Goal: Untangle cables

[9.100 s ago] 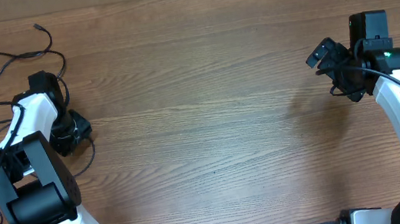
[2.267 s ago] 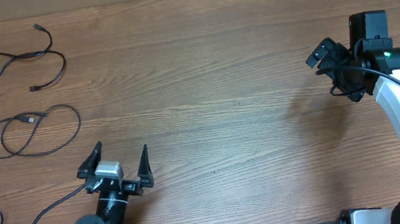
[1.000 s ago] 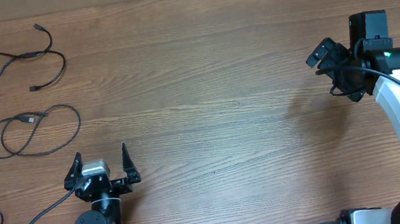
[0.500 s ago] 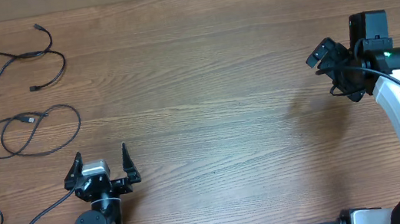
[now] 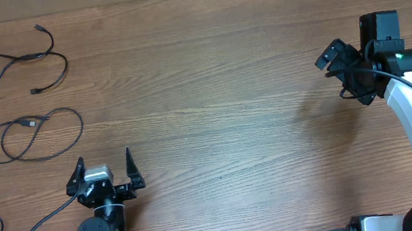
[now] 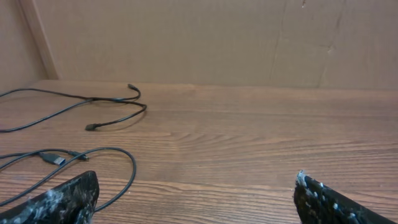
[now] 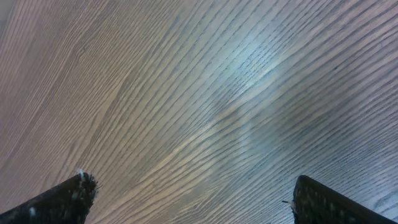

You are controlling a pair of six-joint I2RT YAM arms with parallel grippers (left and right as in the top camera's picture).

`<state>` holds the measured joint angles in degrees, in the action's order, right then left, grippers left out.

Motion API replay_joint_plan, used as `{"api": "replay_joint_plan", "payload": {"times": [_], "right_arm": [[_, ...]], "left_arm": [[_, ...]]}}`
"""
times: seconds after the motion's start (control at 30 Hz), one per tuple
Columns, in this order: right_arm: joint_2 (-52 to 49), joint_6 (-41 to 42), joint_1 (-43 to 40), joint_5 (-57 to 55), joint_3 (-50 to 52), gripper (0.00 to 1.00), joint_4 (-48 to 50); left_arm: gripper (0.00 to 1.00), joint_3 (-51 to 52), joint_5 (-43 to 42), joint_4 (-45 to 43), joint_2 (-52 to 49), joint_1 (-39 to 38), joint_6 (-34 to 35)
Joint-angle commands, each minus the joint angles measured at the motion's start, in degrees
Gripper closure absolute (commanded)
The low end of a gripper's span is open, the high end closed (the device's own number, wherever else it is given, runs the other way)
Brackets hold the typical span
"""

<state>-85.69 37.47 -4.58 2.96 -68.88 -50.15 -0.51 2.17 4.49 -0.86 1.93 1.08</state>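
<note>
**A:** Fingers on the left gripper [image 5: 104,162] are spread wide with nothing between them, down by the near edge of the table [image 5: 226,89]. The right gripper [image 7: 193,202] is spread just as wide, over bare wood far off to the right.

**B:** And the cables [image 5: 29,121]?

**A:** All at the far left, well apart from both grippers. The upper cord [image 6: 118,99] lies in an open curve. The nearer one [image 6: 127,168] makes a loose loop with its plug end [image 6: 53,158] lying across it. More cord runs off the left edge, and I can't tell whether it belongs to the same piece.

**B:** How do you reckon they handle?

**A:** Light and limp, I'd say. They're thin, so the fingers would have to close right down at the wood to catch one. The whole length would likely drag and slide along the smooth top when pulled.

**B:** So where to grab?

**A:** Near a plug end, I think. It's thicker and stiffer than the cord, so easier to pinch. Pulling it away from the loop should open the loop out rather than tighten it. I'd keep off the spots where the strands cross.
</note>
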Motion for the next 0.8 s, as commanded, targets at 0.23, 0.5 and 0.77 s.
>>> {"api": "replay_joint_plan", "payload": {"times": [0.23,0.5,0.77], "right_arm": [[0.57,-0.07,-0.37,-0.52,-0.09,0.0,0.31],[3.48,-0.07,-0.37,-2.58,-0.09,0.0,0.28],[14.58,-1.99,-0.37,-9.55,0.55,0.0,-4.11]], "left_arm": [[0.0,0.22,-0.68,-0.04,0.66,0.31,-0.26],[0.01,0.22,-0.68,-0.04,0.66,0.31,-0.26],[0.0,0.22,-0.68,-0.04,0.66,0.31,-0.26]]}}
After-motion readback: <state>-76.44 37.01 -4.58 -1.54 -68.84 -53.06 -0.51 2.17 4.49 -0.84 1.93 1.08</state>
